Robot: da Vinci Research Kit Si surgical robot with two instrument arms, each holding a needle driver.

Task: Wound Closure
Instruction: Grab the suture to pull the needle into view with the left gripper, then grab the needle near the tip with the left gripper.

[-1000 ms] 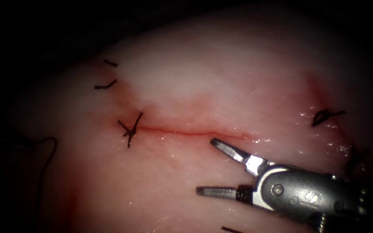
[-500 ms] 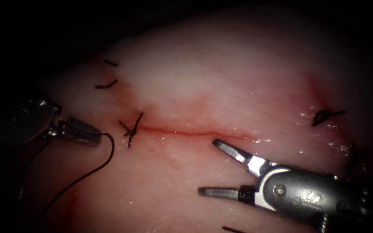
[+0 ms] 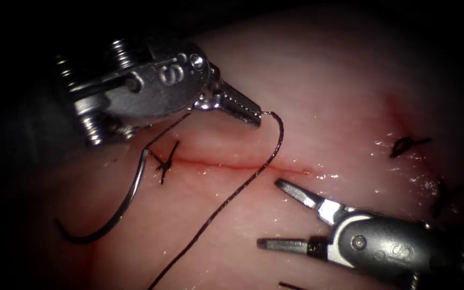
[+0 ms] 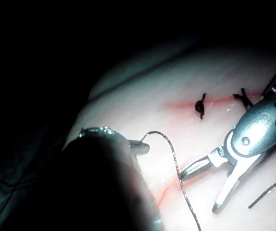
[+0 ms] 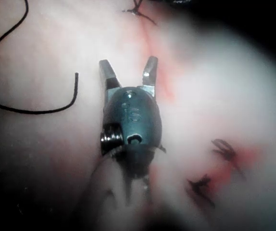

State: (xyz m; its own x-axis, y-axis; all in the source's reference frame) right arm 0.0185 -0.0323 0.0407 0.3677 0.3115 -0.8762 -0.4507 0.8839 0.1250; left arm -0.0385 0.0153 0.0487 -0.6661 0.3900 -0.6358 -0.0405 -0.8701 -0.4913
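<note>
Markings: an "S" is stamped on the housing of my left tool (image 3: 243,110) and another on the housing of my right tool (image 3: 283,215); in the right wrist view the right tool's (image 5: 128,71) housing bears raised characters I cannot read.

Left tool: jaws clenched on the thread (image 3: 226,198), gripped at their tip above the cut (image 3: 232,165). From the grip the thread arcs over, crosses the cut and runs down across the tissue (image 3: 323,96), passing just beside my right tool's upper jaw. The left wrist view shows the same thread (image 4: 176,163) leaving my left tool (image 4: 140,146).

Right tool: jaws spread apart, grasping nothing, just below the cut.

Needle (image 3: 119,209): hangs by its thread below my left tool's housing, held by neither tool. I cannot tell whether its tip is in the tissue.

A knotted stitch (image 3: 162,161) sits at the cut's left end.
</note>
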